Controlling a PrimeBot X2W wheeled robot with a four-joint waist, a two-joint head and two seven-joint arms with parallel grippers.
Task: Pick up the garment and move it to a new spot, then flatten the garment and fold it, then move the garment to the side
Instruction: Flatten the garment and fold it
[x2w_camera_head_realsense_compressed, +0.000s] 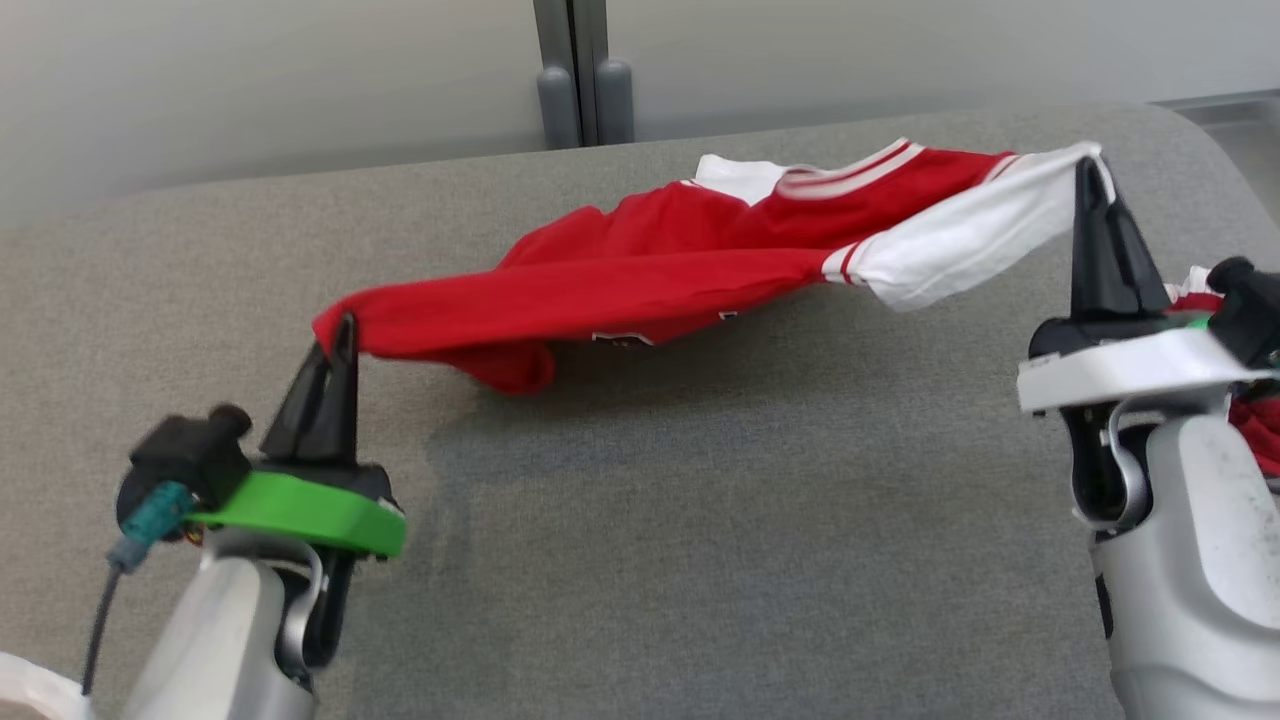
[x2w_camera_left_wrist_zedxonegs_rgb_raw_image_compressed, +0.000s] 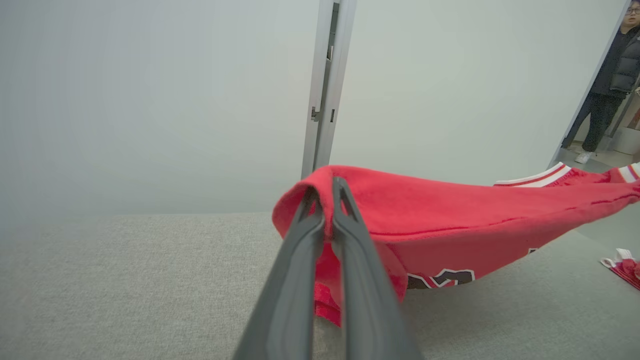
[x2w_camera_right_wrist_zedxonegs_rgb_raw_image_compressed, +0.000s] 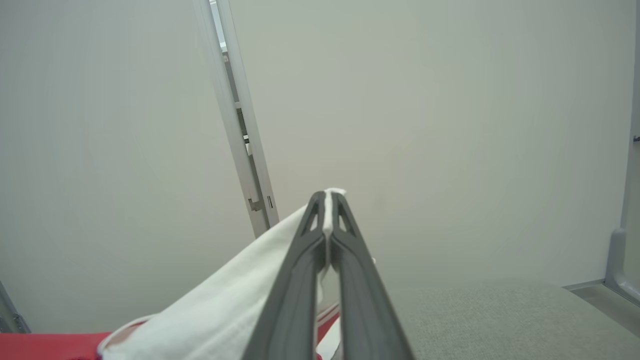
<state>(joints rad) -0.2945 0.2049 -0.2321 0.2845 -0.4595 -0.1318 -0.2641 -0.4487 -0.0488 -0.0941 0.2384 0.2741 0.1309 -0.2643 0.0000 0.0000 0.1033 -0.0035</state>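
Your left gripper (x2w_camera_head_realsense_compressed: 340, 335) pinches the red jersey (x2w_camera_head_realsense_compressed: 690, 265) at its red end, and your right gripper (x2w_camera_head_realsense_compressed: 1087, 178) pinches its white sleeve (x2w_camera_head_realsense_compressed: 960, 240). The jersey stretches lengthwise between them, sagging above the grey table (x2w_camera_head_realsense_compressed: 700, 560).

I see a grey fabric-covered bench (x2w_camera_head_realsense_compressed: 640, 560), pale wall panels (x2w_camera_head_realsense_compressed: 250, 80) behind it, a grey metal post (x2w_camera_head_realsense_compressed: 585, 70) between them, soft even light, a person (x2w_camera_left_wrist_zedxonegs_rgb_raw_image_compressed: 607, 85) standing beyond an opening in my left wrist view

A lab-like room: grey padded table (x2w_camera_head_realsense_compressed: 700, 560), plain partition walls (x2w_camera_head_realsense_compressed: 250, 80).

Head camera looks down; wrist cameras close, sharing garment (x2w_camera_head_realsense_compressed: 680, 270).
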